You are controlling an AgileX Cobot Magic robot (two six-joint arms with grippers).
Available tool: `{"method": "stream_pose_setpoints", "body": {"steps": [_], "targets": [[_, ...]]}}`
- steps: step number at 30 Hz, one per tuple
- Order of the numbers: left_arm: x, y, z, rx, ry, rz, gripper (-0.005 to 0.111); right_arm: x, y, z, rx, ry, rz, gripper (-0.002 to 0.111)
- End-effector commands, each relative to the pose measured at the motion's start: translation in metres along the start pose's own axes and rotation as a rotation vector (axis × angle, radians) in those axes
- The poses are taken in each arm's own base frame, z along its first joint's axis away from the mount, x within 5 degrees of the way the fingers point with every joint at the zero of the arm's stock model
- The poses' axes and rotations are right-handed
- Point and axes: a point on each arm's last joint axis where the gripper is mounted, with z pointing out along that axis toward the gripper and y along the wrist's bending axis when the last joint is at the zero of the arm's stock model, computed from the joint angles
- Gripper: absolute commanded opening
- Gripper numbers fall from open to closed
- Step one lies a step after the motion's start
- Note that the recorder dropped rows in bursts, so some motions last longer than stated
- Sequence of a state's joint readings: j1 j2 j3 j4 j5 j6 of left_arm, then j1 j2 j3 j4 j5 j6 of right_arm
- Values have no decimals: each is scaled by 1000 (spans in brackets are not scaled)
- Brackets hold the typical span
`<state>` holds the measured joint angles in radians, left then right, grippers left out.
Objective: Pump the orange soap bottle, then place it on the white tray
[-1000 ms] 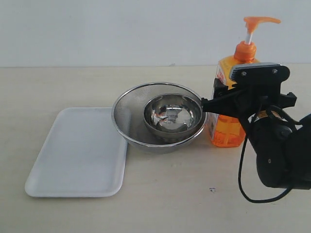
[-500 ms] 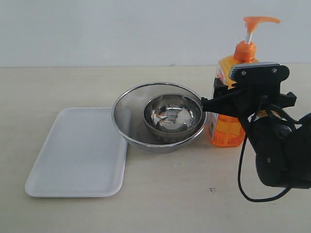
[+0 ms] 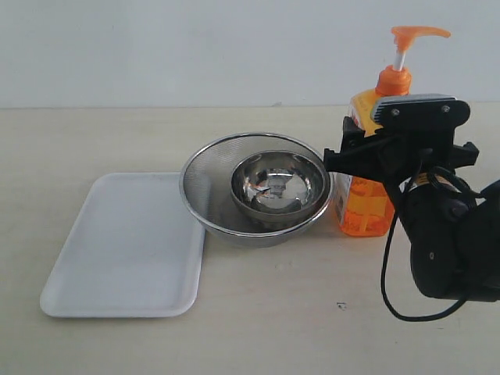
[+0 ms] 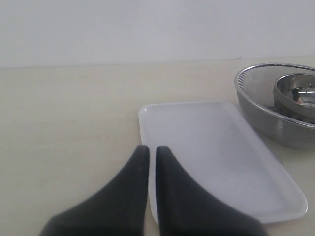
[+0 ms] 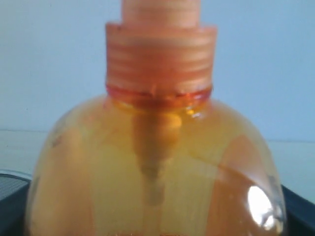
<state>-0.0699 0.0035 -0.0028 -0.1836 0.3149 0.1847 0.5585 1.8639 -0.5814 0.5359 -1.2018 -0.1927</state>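
The white tray (image 3: 117, 250) lies far left, with a mesh bowl (image 3: 205, 195) holding a steel bowl (image 3: 277, 187) between it and the orange soap bottle (image 3: 363, 211), which stands upright at the far right. The right gripper (image 3: 348, 152) straddles the bottle's shoulder — the pump head (image 3: 418, 33) is straight above it. I cannot tell whether it is pinching the bottle, and its wrist view cuts off both pump and base. The left gripper (image 4: 148, 148) is closed on nothing, by the tray.

The right arm (image 3: 449, 250) has a bulky, rounded, matt black housing. A black cable (image 3: 387, 273) leaves the housing's left side and loops beneath it. A small yellow marking (image 3: 426, 183) sits on the wrist section. The right gripper (image 3: 344, 152) is black, with a ribbed grey plate (image 3: 414, 100) on top and two bright screws (image 3: 393, 112) below the plate. The left gripper (image 4: 151, 149) has two smooth black fingers (image 4: 172, 196), broad at the root and curving to narrow tips.
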Motion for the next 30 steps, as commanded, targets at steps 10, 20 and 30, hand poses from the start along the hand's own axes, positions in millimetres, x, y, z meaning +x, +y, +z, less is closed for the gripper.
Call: {"method": "stream_pose_setpoints", "body": {"steps": [10, 20, 30], "targets": [[1, 0, 0, -2, -1, 4, 5, -23, -2, -3, 1, -44, 37, 72], [1, 0, 0, -2, -1, 4, 5, -37, -4, -9, 1, 27, 18, 73], [1, 0, 0, -2, -1, 4, 5, -40, -4, -9, -1, 9, 34, 77]]}}
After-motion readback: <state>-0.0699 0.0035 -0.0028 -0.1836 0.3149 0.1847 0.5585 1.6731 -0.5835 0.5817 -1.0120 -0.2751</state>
